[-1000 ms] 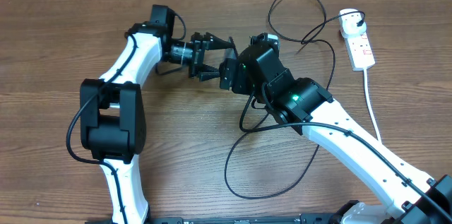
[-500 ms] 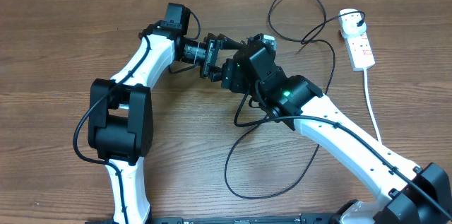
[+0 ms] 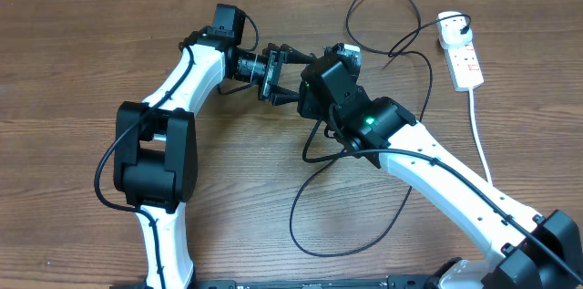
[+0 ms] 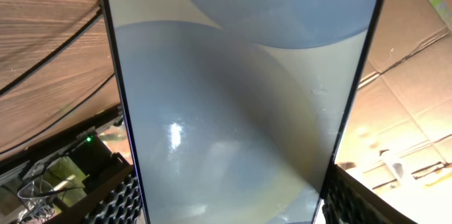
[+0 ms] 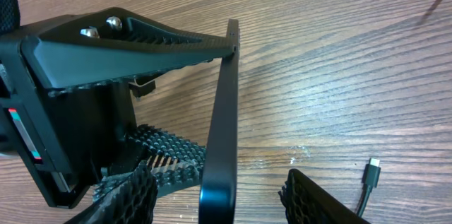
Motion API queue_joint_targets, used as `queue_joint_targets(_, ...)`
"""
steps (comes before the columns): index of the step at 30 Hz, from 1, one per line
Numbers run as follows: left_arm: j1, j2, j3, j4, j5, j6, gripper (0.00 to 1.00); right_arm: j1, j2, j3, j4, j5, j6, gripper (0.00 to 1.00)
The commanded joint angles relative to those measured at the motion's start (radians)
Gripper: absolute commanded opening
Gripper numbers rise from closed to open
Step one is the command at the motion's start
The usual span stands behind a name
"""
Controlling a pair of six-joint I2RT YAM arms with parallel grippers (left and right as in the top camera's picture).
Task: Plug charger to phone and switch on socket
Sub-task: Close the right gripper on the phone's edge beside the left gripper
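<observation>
My left gripper is shut on the phone, holding it off the table by its lower sides, with the pale screen filling the left wrist view. My right gripper is open. The phone's black edge stands between its two fingers with a gap on each side. The charger's black cable loops over the table, and its connector tip lies loose beside my right finger. Its white plug head sits in the socket at the far right.
The socket's thick white cord runs down the right side. More black cable arcs at the back and past the left gripper. Cardboard boxes stand beyond the table's far edge.
My left arm has swung right and back, carrying the phone toward my right gripper. The right gripper has moved down to meet it and now straddles the phone's edge.
</observation>
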Motion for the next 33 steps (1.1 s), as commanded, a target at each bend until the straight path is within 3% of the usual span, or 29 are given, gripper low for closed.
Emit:
queue_joint_targets(1,-0.002,0.009,0.021,0.004,0.009,-0.014,0.61,-0.001,-0.004,0.016,0.005,0.01,0.001,0.54)
queue_joint_targets(33,-0.026,0.009,0.021,0.008,-0.046,-0.014,0.61,-0.002,0.059,0.018,0.015,0.018,0.001,0.45)
